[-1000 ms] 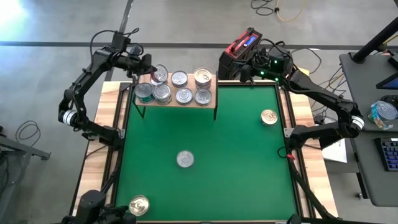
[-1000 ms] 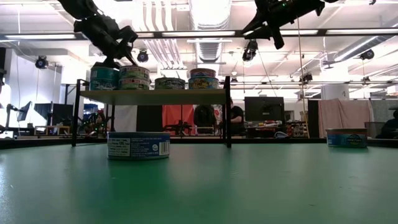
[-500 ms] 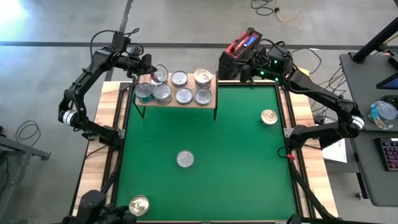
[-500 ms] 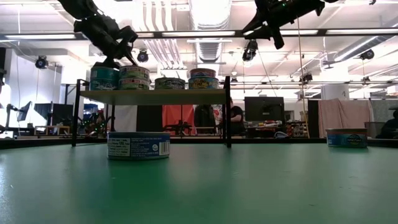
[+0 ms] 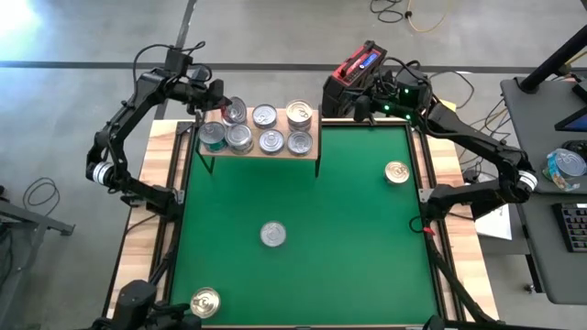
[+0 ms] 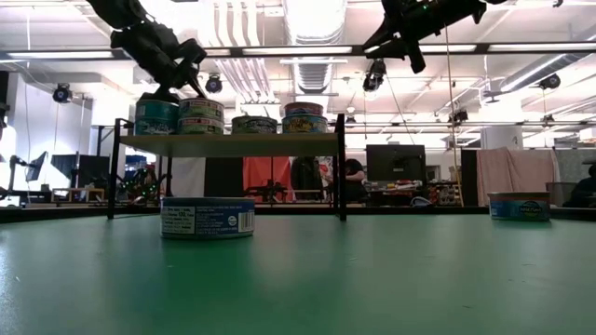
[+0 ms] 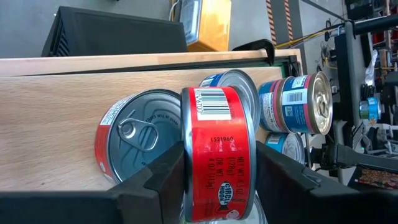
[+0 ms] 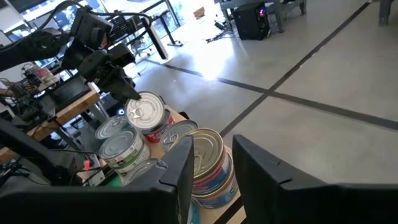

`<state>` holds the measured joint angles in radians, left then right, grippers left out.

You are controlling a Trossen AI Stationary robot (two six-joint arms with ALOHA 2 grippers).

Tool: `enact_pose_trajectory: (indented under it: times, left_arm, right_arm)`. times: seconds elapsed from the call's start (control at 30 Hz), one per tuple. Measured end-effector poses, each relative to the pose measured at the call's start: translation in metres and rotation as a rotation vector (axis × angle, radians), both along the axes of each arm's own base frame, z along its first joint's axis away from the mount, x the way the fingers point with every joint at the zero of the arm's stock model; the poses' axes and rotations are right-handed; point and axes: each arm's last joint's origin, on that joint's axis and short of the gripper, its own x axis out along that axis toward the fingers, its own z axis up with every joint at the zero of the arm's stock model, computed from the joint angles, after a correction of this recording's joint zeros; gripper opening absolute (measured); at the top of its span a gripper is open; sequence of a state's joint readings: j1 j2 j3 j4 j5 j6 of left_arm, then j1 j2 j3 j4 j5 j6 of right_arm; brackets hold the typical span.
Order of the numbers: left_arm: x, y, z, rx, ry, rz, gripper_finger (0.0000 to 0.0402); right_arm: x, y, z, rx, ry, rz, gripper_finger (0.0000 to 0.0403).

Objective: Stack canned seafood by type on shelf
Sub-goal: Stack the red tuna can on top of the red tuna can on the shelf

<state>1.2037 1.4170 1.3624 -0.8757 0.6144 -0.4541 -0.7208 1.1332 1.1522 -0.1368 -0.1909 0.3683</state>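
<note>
I see the left gripper (image 7: pixel 217 180) grasping a red-sided tin (image 7: pixel 219 152) with a barcode label, tilted over the shelf (image 5: pixel 307 117) far-left corner. The right gripper (image 8: pixel 211 168) hovers with jaws apart, holding nothing.

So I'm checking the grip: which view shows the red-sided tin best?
The left wrist view: the red-sided tin fills it, on edge between the left pincer's fingers. The high view shows mostly its lid; the right wrist view shows it far off.
</note>
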Motion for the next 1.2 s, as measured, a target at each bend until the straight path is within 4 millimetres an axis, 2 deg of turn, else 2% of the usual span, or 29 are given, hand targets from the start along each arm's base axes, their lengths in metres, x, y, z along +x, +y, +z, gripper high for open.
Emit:
enact_pose_trajectory:
  times: [0.43, 1.2]
  left_arm:
    - [-0.0001, 0.0001, -0.0001, 0.001, 0.004, 0.003, 0.0164]
    - [-0.0023, -0.0001, -0.0023, 0.001, 0.071, 0.051, 0.0165]
  right_arm:
    - [-0.0001, -0.0001, -0.0001, -0.005, 0.003, 0.000, 0.0124]
    - [-0.0011, -0.0014, -0.0001, -0.003, 0.002, -0.007, 0.0141]
